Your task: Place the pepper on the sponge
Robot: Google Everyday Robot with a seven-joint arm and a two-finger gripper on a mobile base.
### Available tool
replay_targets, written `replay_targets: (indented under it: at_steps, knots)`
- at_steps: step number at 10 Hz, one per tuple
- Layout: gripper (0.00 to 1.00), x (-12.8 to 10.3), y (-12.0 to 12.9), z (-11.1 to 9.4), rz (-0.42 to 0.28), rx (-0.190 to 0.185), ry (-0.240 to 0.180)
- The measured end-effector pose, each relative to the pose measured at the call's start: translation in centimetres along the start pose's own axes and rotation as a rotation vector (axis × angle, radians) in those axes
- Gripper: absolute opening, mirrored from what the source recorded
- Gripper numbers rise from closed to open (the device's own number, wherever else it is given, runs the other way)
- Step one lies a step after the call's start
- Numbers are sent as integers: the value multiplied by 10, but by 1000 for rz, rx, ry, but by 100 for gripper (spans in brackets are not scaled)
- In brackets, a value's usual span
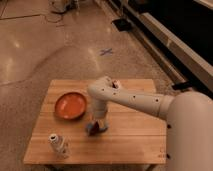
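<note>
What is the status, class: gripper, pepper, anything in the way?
Arm's gripper low at the pepper. Pepper at the sponge, on or beside unclear. Orange-red dish, white-capped bottle stand apart.

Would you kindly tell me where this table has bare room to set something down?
Bare wood runs along the front of the table, right of the bottle. It is crowded where the gripper meets the pepper and sponge, beside the dish.

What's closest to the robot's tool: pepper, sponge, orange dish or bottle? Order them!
1. Pepper and sponge, at the tool, mid-table: too close to call.
2. Orange dish, left side.
3. Clear bottle, front left corner.
</note>
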State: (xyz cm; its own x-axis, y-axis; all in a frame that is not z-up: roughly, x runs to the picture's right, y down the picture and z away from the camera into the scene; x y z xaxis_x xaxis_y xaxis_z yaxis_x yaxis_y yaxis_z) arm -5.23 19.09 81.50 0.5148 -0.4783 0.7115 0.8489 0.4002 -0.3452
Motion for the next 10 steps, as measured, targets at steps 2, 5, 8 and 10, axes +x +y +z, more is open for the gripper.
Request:
replay_targets:
  at_steps: [2, 5, 8, 10]
  knots:
    - [80, 2, -4, -3, -3, 5, 5]
    - [80, 2, -5, -7, -10, 5, 8]
    - [80, -1, -4, -19, -17, 12, 3]
    - [80, -1, -3, -23, -15, 18, 2]
